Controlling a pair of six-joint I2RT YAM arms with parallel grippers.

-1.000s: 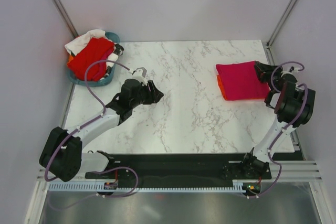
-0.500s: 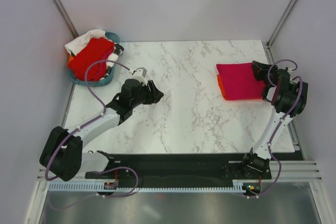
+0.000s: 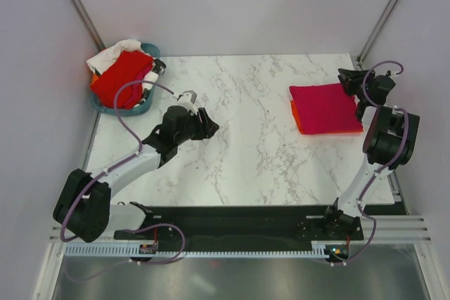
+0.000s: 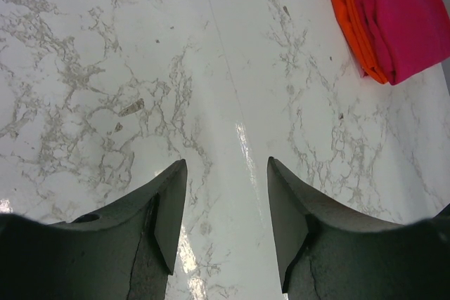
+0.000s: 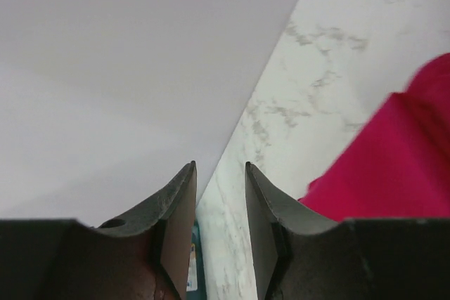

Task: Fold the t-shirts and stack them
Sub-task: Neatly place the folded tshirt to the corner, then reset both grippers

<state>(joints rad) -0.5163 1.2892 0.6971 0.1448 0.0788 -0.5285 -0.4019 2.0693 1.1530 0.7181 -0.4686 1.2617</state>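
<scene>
A folded magenta t-shirt [image 3: 325, 107] lies on a folded orange t-shirt [image 3: 298, 123] at the table's right side. My right gripper [image 3: 346, 79] hovers at the stack's far right corner, open, with nothing between its fingers. In the right wrist view the right gripper [image 5: 219, 166] points along the table's back edge, the magenta t-shirt [image 5: 397, 166] just to its right. My left gripper [image 3: 211, 128] stands open over bare marble left of centre. In the left wrist view the left gripper [image 4: 227, 163] is empty, and the magenta t-shirt [image 4: 411, 8] on the orange t-shirt [image 4: 351, 19] shows far ahead.
A teal basket [image 3: 138, 111] at the far left corner holds a crumpled red t-shirt [image 3: 123, 77] and a white t-shirt [image 3: 112, 54]. Grey walls close the back and both sides. A metal post [image 3: 383, 12] stands at the far right corner.
My right gripper has pulled off the stack's right edge and swung toward the far right corner, its jaws a little wider. The left arm and the stack have not moved.
</scene>
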